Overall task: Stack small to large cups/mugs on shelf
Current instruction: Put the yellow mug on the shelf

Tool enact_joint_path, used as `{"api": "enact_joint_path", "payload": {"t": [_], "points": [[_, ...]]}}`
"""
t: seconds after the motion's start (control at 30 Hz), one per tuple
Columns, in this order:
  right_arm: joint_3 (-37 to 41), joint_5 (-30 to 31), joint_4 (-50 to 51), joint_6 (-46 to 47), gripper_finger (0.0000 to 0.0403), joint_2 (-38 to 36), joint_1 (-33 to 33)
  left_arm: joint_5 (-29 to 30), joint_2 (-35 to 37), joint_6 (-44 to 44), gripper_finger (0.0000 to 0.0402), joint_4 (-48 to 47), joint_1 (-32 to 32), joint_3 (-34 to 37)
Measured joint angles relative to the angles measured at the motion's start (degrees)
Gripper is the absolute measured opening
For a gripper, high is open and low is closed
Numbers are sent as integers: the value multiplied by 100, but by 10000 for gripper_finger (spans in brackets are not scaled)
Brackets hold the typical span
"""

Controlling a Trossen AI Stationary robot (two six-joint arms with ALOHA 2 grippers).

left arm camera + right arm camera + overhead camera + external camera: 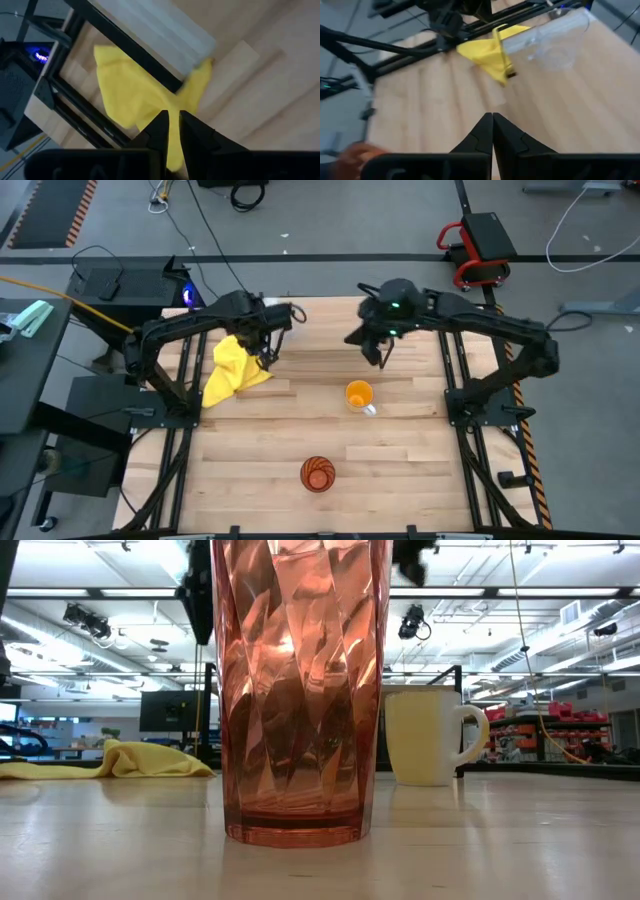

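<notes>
Cups sit apart on the desk: tumbler [317, 473] near the front edge, mug [359, 394] mid-desk. Left fingers [172, 131] are empty above the yellow cloth [232, 369]; right fingers [492, 131] are closed, empty. Dragged cloth could snag the shelf [150, 27].

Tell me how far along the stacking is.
Done: nothing. The mug, tumbler and glass stand apart, unstacked. In hand: the left gripper is empty above the cloth by the shelf; the right gripper is shut and empty. Left: stacking all three on the shelf.
</notes>
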State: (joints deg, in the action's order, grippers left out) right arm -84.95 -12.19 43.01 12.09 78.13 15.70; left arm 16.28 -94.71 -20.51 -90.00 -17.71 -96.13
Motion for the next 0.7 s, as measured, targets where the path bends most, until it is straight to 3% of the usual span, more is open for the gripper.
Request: {"api": "enact_joint_path", "payload": {"t": [0.13, 0.33, 0.5, 0.7], "points": [[0, 254, 595, 708, 18, -570, -373, -1, 73, -287, 52, 3, 516, 3], [0, 1413, 1691, 1584, 18, -1022, -1157, 225, 179, -749, 52, -3, 1348, 3], [0, 2238, 2752, 2347, 18, -989, -1823, 510, 183, -1263, 52, -2, 1994, 3], [2, 2523, 3200, 2852, 27, -585, -2429, 906, 183, -1959, 52, -1, 2773, 3]]}}
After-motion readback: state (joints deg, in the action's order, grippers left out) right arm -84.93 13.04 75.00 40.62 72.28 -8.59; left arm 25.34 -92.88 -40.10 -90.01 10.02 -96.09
